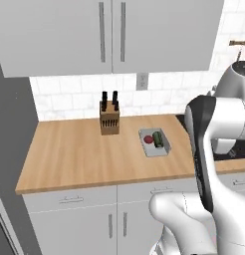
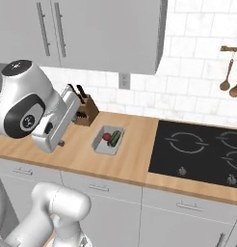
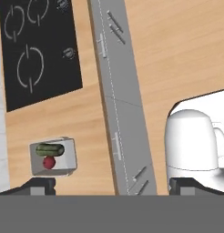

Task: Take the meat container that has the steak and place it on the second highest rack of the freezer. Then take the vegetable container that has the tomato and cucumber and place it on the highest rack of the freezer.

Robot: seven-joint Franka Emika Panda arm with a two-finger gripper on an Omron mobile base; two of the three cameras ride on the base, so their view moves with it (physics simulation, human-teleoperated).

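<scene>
**Vegetable tray on the tabletop, end effector wide open and empty**

In the left base view, you see the light wooden tabletop (image 1: 69, 159) running under grey wall cabinets. On it stands a brown wooden knife block with black handles (image 1: 109, 116), and just to its right lies the shallow grey vegetable container (image 1: 154, 143). Inside it sit the small round red tomato (image 1: 148, 139) and the dark green cucumber (image 1: 158, 138), side by side. The white arm rises at the lower right, in front of the tabletop.

In the right base view, you find the same container (image 2: 108, 141) between the knife block (image 2: 85, 110) and the black glass cooktop (image 2: 200, 152), apart from both. The tomato (image 2: 106, 137) lies left of the cucumber (image 2: 115, 137). Two wooden spoons (image 2: 230, 77) hang on the tiled wall at the upper right.

In the hand view, you look down from well above. The end effector (image 3: 111, 184) has its two dark fingertips (image 3: 41, 184) spread as far apart as they go, with nothing between them. The container (image 3: 53, 157) lies on the tabletop (image 3: 91, 123) near the left fingertip, holding the cucumber (image 3: 50, 149) and the tomato (image 3: 49, 162). The cooktop (image 3: 38, 50) shows at the upper left.
</scene>
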